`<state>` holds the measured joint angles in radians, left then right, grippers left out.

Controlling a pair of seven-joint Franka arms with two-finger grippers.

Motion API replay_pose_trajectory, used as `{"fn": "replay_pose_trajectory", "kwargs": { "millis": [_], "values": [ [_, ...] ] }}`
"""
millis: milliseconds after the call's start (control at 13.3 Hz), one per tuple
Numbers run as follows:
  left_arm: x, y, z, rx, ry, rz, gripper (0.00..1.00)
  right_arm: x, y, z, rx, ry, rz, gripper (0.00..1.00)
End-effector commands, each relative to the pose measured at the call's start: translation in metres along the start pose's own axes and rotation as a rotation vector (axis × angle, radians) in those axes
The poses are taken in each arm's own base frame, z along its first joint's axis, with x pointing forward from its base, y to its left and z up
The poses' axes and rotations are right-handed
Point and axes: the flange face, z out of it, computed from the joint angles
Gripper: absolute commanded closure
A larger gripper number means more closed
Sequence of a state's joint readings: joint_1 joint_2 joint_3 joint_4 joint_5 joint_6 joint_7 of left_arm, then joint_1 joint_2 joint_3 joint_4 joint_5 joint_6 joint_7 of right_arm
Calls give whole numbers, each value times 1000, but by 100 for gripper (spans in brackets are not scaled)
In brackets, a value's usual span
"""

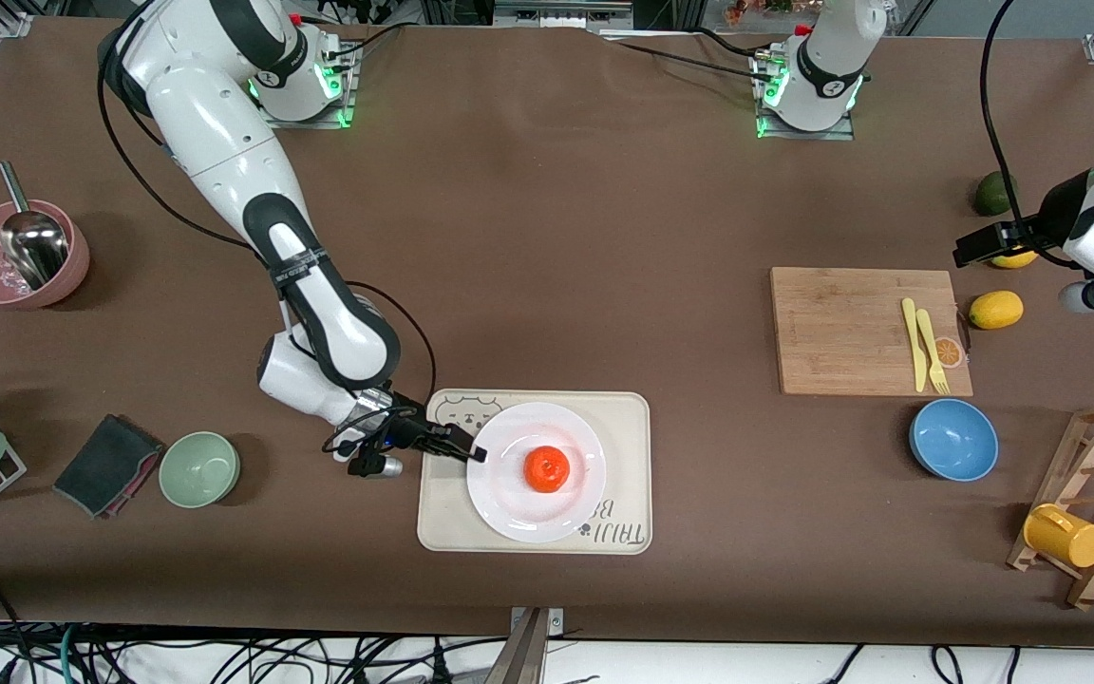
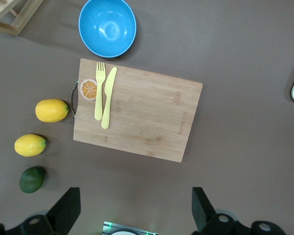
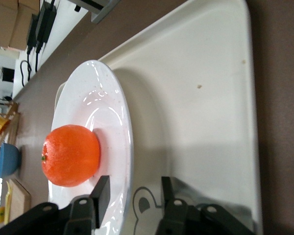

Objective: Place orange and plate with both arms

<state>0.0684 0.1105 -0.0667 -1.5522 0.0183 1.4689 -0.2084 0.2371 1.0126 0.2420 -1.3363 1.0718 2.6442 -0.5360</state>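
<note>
The orange [image 1: 547, 468] sits in the middle of the white plate [image 1: 509, 505], which lies on the cream bear-print tray [image 1: 625, 429]. My right gripper [image 1: 471, 452] is low at the plate's edge toward the right arm's end. In the right wrist view it [image 3: 133, 193] is open, with the plate's rim [image 3: 104, 98] between its fingers. One finger is over the plate beside the orange [image 3: 71, 155], the other over the tray [image 3: 196, 98]. My left gripper [image 2: 134, 210] is wide open and empty, high over the table at the left arm's end. The left arm waits there.
A wooden cutting board [image 1: 851, 328] carries a yellow fork and knife [image 1: 927, 347]. Two lemons [image 1: 995, 309] and a dark green fruit [image 1: 993, 193] lie beside it. Also here are a blue bowl [image 1: 953, 439], a mug rack [image 1: 1088, 513], a green bowl [image 1: 199, 468], a cloth [image 1: 105, 464] and a pink bowl [image 1: 20, 255].
</note>
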Motion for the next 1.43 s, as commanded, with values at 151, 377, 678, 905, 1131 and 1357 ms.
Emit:
{"fn": "replay_pose_trajectory", "kwargs": {
  "millis": [151, 377, 678, 905, 1131, 1357],
  "values": [
    [-5, -1, -4, -18, -8, 7, 0, 24, -2, -59, -153, -260, -296, 0],
    [-5, -1, -4, -18, -8, 7, 0, 40, -5, -145, -308, -505, -348, 0],
    [-5, -2, -4, -19, -8, 5, 0, 47, -26, -240, -381, -622, -261, 0],
    [-5, -1, -4, -18, -8, 5, 0, 45, -41, -278, -454, -644, -151, 0],
    [-5, -1, -5, -19, -6, 5, 0, 37, -76, -319, -637, -658, -87, 0],
    [-5, -1, -4, -18, -8, 5, 0, 28, -99, -358, -717, -637, -66, 0]
  ]
}}
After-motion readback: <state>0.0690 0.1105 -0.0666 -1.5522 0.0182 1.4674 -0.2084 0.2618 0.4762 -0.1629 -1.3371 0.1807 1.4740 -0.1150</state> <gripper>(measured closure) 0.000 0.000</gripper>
